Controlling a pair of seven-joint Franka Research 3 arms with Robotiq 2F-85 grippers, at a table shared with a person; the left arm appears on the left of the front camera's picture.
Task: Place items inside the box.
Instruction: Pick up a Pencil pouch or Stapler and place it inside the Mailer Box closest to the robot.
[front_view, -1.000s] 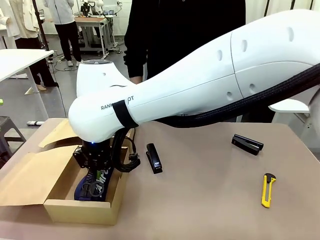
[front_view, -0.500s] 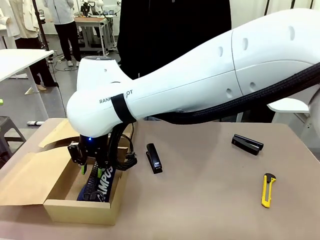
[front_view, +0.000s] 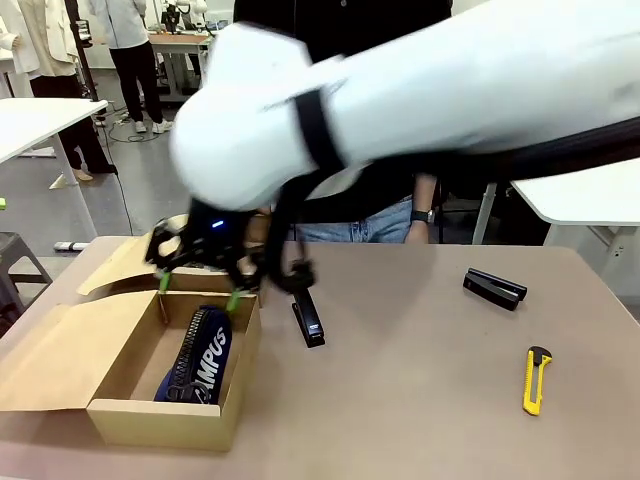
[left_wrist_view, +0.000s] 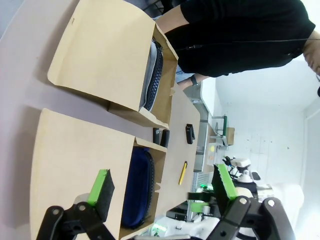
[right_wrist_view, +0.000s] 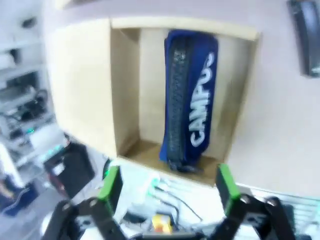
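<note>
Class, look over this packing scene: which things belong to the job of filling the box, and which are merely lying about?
Job: box; navy pouch, already inside; left stapler; right stapler; yellow knife.
Lying about: white desk; grey stool.

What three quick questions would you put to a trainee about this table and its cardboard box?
1. True or false: the right gripper is clamped on the blue pouch.
2. Where does the yellow knife lie? A) in the box; B) on the table, toward the robot's right; C) between a gripper's fingers.
3. How many black staplers lie on the table?
Key: 1 false, its jaws stand open above the pouch; 2 B; 3 two.
</note>
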